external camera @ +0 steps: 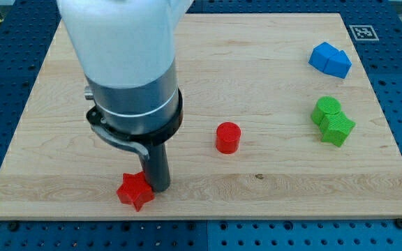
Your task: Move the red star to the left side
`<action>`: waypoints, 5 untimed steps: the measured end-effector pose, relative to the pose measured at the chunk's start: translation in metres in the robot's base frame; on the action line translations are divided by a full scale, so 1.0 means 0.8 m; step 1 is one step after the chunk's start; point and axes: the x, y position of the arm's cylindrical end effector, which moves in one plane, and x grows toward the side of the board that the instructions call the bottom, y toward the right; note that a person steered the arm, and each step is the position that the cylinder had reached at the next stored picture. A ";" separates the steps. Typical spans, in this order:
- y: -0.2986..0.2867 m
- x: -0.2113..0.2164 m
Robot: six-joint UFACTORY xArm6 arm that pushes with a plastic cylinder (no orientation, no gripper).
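Note:
The red star (134,191) lies near the view's bottom edge of the wooden board (47,139), left of centre. My tip (160,187) stands just to the star's right, touching or almost touching its right points. The rod hangs from the arm's large white and grey body (132,70), which covers the upper left part of the board.
A red cylinder (227,137) stands in the middle of the board. A blue block (329,59) sits at the upper right. A green cylinder (326,109) and a green block (338,129) sit together at the right. A marker tag (361,31) is at the top right corner.

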 end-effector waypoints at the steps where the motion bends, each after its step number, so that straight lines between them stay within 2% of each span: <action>1: 0.013 0.009; 3: 0.045 0.010; 5: -0.030 0.021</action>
